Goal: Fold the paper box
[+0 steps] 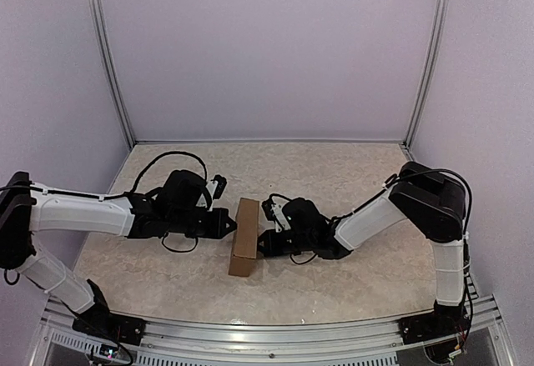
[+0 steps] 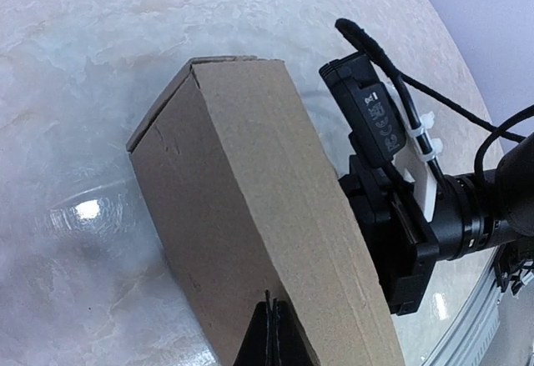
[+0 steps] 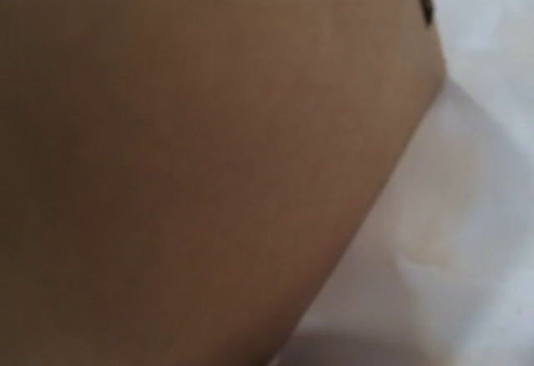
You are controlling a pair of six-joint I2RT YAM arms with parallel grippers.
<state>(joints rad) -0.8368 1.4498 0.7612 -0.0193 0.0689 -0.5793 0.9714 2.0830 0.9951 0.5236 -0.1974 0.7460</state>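
The paper box [image 1: 245,237] is a slim, closed brown cardboard block lying on the marble tabletop between the two arms. My left gripper [image 1: 229,223] is shut, and its pointed tip presses against the box's left long side. In the left wrist view the box [image 2: 250,216] runs diagonally, with the shut left gripper [image 2: 273,320] touching its lower side wall. My right gripper [image 1: 262,243] is shut against the opposite long side, holding nothing. In the right wrist view blurred brown cardboard of the box [image 3: 167,166] fills most of the frame and hides the fingers.
The right arm's wrist camera housing [image 2: 380,124] and its cables sit just to the right of the box. The marble tabletop [image 1: 334,174] is bounded by white walls with aluminium posts at the back corners [image 1: 117,91], and a metal rail [image 1: 267,337] runs along the near edge.
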